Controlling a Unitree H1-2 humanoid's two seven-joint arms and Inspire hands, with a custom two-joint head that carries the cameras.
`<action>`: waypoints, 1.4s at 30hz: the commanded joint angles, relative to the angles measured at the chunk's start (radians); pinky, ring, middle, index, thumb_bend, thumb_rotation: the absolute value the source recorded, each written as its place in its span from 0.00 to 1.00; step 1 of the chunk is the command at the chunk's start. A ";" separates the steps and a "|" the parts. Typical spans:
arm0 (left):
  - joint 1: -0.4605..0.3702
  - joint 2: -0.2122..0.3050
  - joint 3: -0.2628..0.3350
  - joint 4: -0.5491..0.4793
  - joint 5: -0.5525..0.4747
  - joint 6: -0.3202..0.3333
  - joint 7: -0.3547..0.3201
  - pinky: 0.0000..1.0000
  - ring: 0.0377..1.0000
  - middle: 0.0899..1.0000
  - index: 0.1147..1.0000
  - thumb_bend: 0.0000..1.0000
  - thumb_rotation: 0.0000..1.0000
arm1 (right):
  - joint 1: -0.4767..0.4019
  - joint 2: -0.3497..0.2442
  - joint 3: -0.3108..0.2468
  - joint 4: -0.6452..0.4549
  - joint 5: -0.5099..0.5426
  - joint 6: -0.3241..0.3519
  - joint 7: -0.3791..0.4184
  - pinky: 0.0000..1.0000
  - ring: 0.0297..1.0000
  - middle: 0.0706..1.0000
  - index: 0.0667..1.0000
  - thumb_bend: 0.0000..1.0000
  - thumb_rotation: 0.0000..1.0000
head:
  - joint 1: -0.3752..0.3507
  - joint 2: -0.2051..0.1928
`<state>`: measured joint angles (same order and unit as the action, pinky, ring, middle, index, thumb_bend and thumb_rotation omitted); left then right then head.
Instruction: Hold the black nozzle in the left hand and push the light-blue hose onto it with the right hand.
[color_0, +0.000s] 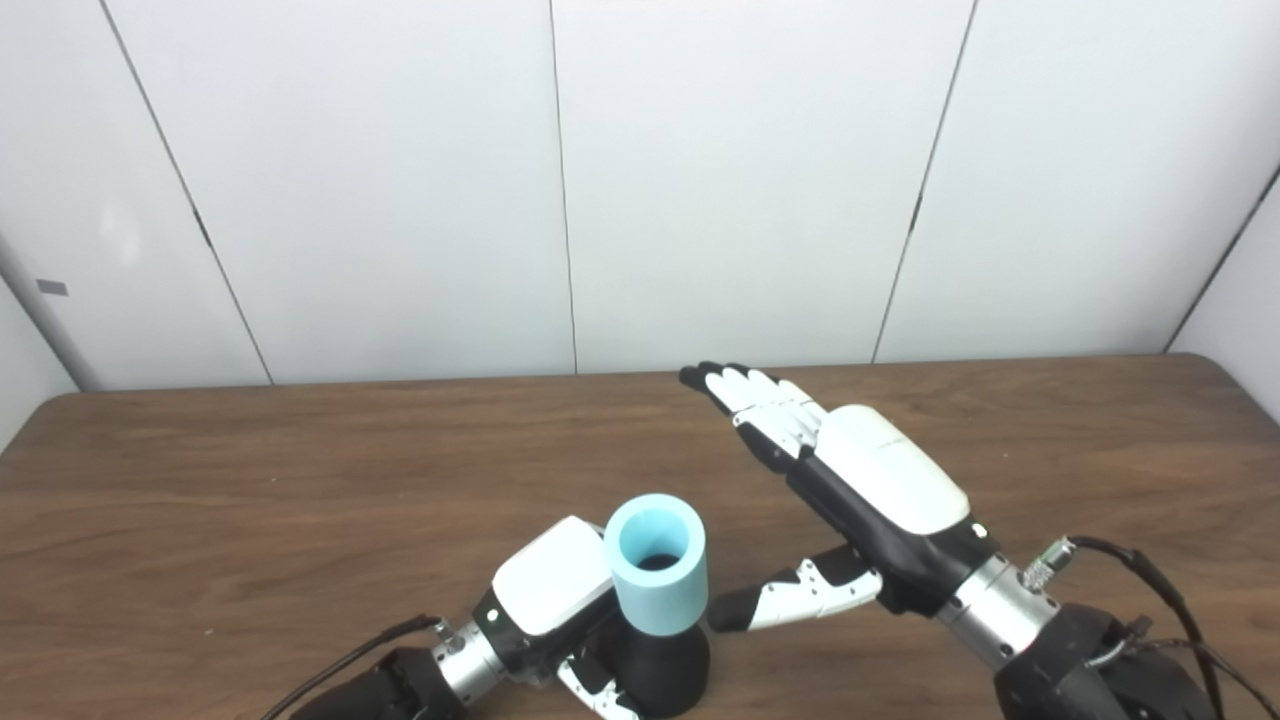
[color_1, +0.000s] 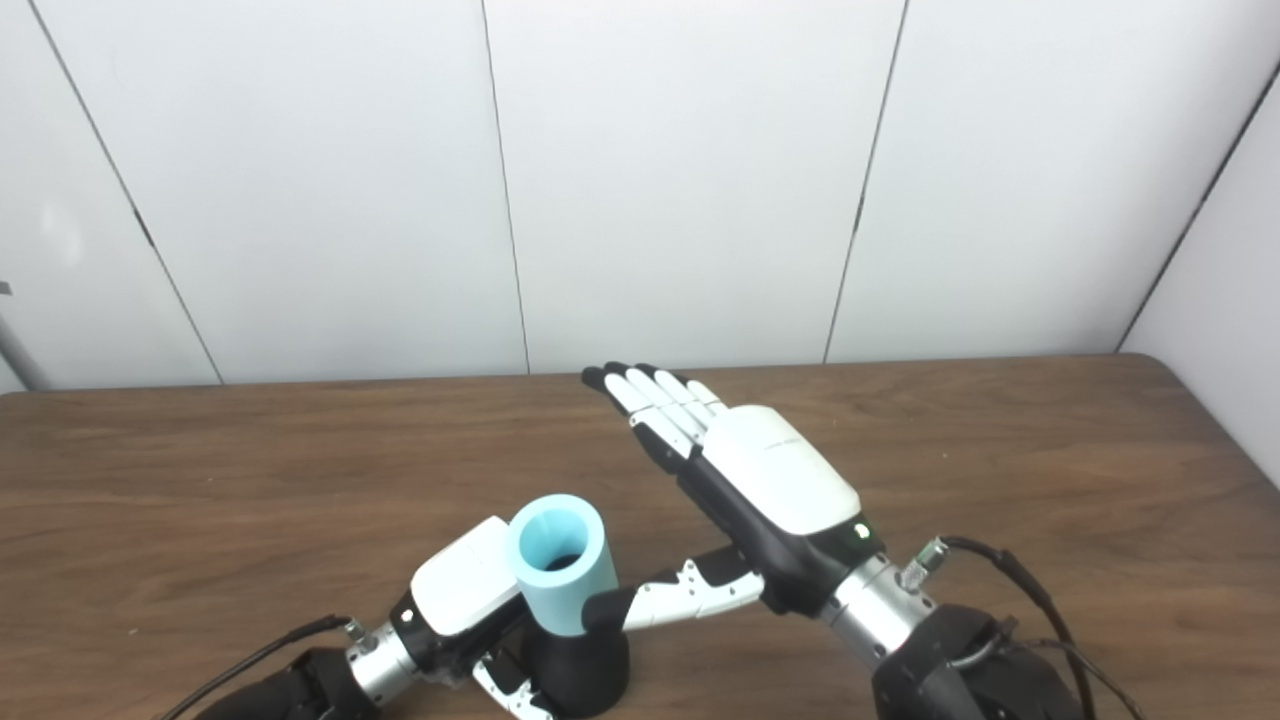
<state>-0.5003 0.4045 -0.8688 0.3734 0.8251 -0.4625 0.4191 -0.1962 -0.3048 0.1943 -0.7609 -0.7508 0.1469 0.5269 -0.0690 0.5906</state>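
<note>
A black nozzle (color_0: 662, 668) stands near the table's front edge with a short light-blue hose (color_0: 657, 578) seated on its top, open end up. My left hand (color_0: 552, 600) is shut on the black nozzle from the left, its fingers wrapped around the base. My right hand (color_0: 850, 480) hovers to the right of the hose, open, fingers stretched flat and pointing away. Its thumb reaches toward the hose's lower right side and holds nothing. In the right eye view the hose (color_1: 558, 562) sits between the left hand (color_1: 462, 590) and the right hand (color_1: 745, 480).
The brown wooden table (color_0: 250, 480) spreads out behind both hands, backed by white wall panels (color_0: 400, 180). Black cables (color_0: 1150, 580) trail from the right wrist, and another runs from the left wrist at the bottom edge.
</note>
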 joint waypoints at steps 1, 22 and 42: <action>0.112 -0.058 -0.079 0.085 0.009 -0.007 -0.022 0.30 0.35 0.40 0.44 0.52 0.00 | -0.019 -0.018 0.000 -0.031 -0.018 -0.071 -0.030 1.00 1.00 1.00 1.00 0.97 1.00 | -0.001 0.001; 0.106 -0.059 -0.078 0.078 0.007 -0.007 -0.040 0.24 0.28 0.37 0.46 0.52 0.00 | 0.042 -0.044 0.028 -0.021 -0.184 -0.353 0.020 0.91 0.95 0.95 0.89 0.99 0.89 | 0.001 -0.002; 0.116 -0.055 -0.072 0.075 -0.003 -0.007 -0.043 0.21 0.25 0.41 0.43 0.52 0.00 | 0.131 -0.039 0.057 0.058 -0.300 -0.433 -0.001 0.81 0.92 0.92 0.87 0.93 0.89 | 0.011 -0.004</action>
<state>-0.5056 0.4022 -0.8741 0.3801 0.8203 -0.4630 0.4169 -0.0888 -0.3289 0.2436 -0.7255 -1.0166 -0.2684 0.4915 -0.0568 0.5860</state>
